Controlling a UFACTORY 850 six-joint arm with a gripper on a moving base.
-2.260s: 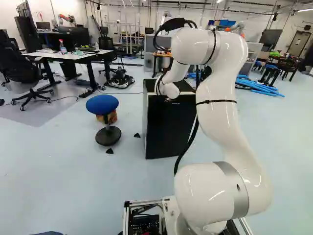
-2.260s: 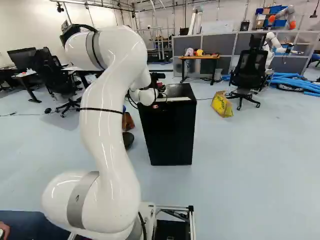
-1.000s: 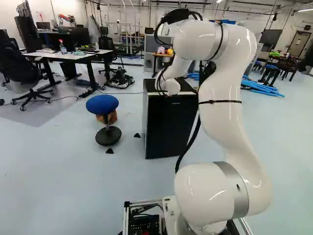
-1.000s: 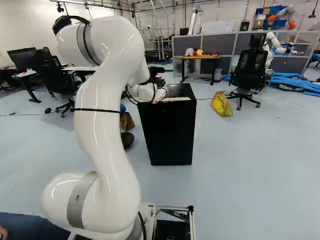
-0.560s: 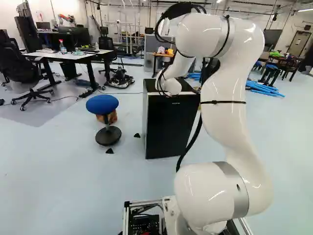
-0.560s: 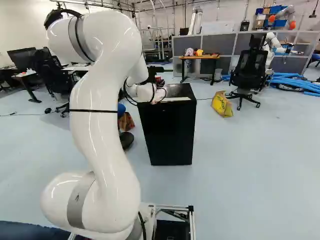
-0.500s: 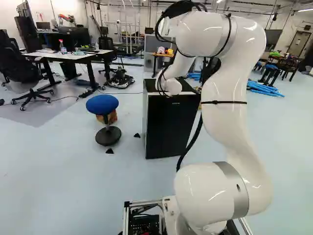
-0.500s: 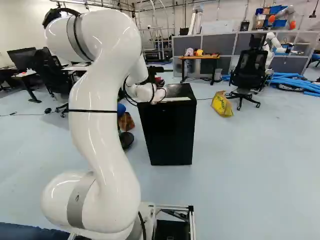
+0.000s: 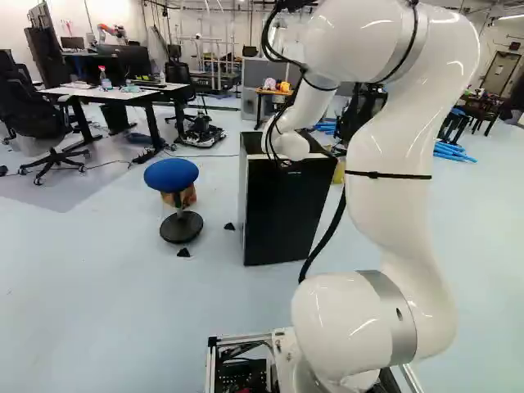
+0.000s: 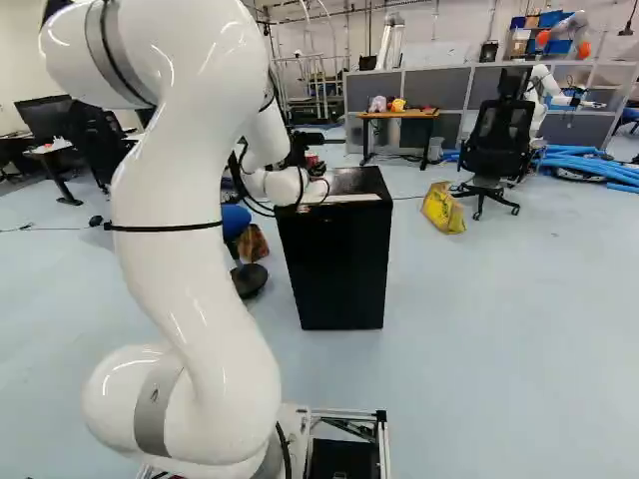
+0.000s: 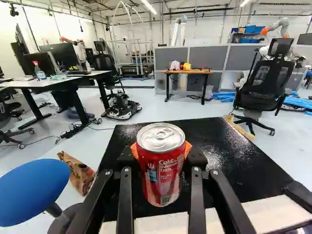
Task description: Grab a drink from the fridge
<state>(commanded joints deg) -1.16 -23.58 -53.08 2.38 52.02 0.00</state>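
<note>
In the right base view my gripper (image 10: 300, 150) is at the far left edge of the black fridge's (image 10: 335, 264) top, partly hidden by the white wrist. In the wrist view both fingers of the gripper (image 11: 162, 151) press a red drink can (image 11: 163, 170) from two sides, orange pads against it. The can is upright, its silver lid up. Beneath it lies the fridge's black top (image 11: 234, 156) with a pale front strip; whether they touch I cannot tell. The left base view shows the fridge (image 9: 282, 213) with its front closed, while the wrist hides the gripper.
A blue stool (image 9: 172, 173) stands left of the fridge, a brown bag (image 11: 77, 173) behind it. Beyond are a wooden table (image 10: 399, 114), an office chair (image 10: 497, 140), a yellow bag (image 10: 442, 208) and another robot (image 10: 567, 35). White desks (image 9: 115, 92) stand farther left.
My arm's upper bend has swung right and upward in the left base view, left in the right base view. The wrist has shifted only slightly. The base and fridge have stayed put.
</note>
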